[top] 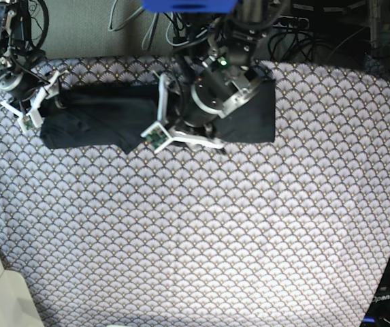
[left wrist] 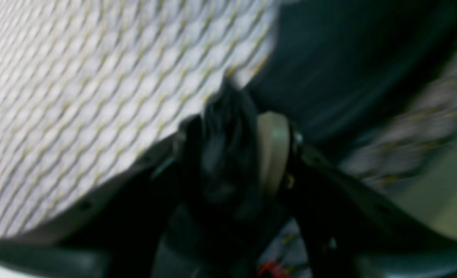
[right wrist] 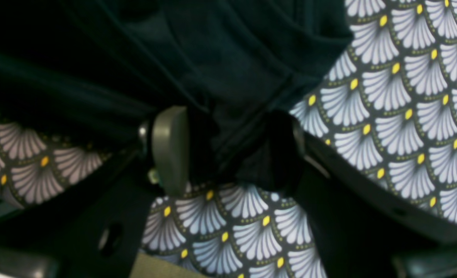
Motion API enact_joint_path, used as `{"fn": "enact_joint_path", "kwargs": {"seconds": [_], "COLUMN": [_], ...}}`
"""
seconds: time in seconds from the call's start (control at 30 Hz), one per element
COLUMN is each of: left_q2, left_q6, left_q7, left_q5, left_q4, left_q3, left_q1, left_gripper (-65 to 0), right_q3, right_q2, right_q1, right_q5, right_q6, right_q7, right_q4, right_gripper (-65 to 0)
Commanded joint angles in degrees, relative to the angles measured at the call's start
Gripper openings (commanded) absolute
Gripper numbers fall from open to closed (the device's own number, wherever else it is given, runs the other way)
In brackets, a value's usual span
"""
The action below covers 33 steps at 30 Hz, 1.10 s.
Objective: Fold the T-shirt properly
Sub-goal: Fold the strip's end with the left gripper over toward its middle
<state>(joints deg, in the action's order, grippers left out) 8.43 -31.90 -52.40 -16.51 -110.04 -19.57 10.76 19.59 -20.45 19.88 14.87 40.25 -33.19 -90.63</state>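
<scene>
Right gripper point(top: 45, 102): we are over the T-shirt's point(top: 92, 119) left end, jaws part open.
T-shirt: lying along the far edge of the tablecloth point(top: 195, 238), long axis left-right.
Left gripper point(left wrist: 228, 127): we are over the middle; cloth bunched between the jaws, grip unclear.

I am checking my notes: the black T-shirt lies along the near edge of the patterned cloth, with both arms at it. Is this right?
Not quite. The base view shows the T-shirt along the far edge of the patterned cloth, beside the robot's bases. Both arms are indeed at it.
</scene>
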Motion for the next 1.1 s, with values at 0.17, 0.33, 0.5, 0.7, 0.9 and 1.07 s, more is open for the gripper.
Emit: {"fn": "enact_joint_path", "kwargs": {"seconds": [0.17,0.33,0.5,0.7,0.9,1.07], "left_q2": [0.6,-1.1,-3.5,-5.9,-5.7,-5.7], "left_q6": [0.6,0.7,0.4,0.6,0.7,0.7], "left_q7": [1.5,1.3,-3.6,-5.8,-5.7,-5.7], "left_q5": [3.0,3.3,3.3,3.0,2.9,2.9], "left_q4": [-1.4,-1.1,-1.1,3.7,11.2,13.1], "left_q3": [0.3,8.5,17.8,19.5,19.6,19.6], "left_q1": [-1.3,-1.0,1.0,1.4,-0.3,-0.3], "left_gripper": [-41.5,-41.7,-56.4,-65.0,-65.0,-65.0], "right_q3": [0.4,0.4,0.8,0.9,3.0,6.6], "right_q2": [-1.1,-1.2,-1.2,-1.8,-1.8,-1.7], "right_q1": [-0.1,-0.2,-0.2,0.3,0.4,-0.1], "right_q5": [0.1,0.1,0.1,0.1,0.4,0.6], "right_q6": [-0.2,-0.2,-0.2,-0.2,-0.2,-0.2], "right_q7": [0.4,0.4,0.4,0.4,-2.5,-5.4], "right_q4": [-0.8,-0.8,-1.3,-4.4,-8.7,-11.2], "right_gripper": [-31.1,-31.2,-31.2,-31.0,-29.6,-24.9]}}
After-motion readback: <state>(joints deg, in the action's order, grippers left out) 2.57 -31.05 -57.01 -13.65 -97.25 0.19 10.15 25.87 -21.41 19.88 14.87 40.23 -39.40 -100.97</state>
